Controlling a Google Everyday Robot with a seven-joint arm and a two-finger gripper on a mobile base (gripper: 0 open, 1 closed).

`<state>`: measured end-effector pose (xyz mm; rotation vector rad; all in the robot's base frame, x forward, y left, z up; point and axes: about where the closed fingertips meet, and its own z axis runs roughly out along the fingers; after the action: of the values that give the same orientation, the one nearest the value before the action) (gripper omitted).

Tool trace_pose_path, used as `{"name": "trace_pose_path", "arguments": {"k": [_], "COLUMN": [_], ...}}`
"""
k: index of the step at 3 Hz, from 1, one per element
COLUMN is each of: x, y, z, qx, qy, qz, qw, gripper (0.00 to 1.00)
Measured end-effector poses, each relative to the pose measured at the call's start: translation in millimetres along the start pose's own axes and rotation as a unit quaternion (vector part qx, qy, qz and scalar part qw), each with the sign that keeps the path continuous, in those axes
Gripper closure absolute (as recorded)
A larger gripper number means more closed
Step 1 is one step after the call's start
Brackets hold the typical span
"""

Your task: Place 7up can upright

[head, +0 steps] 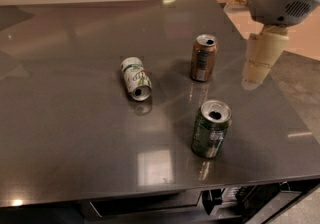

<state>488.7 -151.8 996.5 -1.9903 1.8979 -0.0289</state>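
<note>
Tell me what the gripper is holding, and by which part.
Nothing. The gripper hangs at the right edge of the table, away from the 7up can, which lies on its side.
</note>
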Motion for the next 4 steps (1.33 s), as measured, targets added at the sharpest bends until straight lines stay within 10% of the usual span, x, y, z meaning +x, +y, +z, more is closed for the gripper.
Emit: {"name": "trace_pose_path", "arguments": {"k": [2, 4], "x": [-62, -99], "y": [-36, -41], "z": [31, 76], "qx": [-0.014, -0.043], "qy": [-0.021, -0.03], "qz": [-0.168, -0.335], "qw": [0.9855, 0.9406], "gripper": [0.0, 0.0]}}
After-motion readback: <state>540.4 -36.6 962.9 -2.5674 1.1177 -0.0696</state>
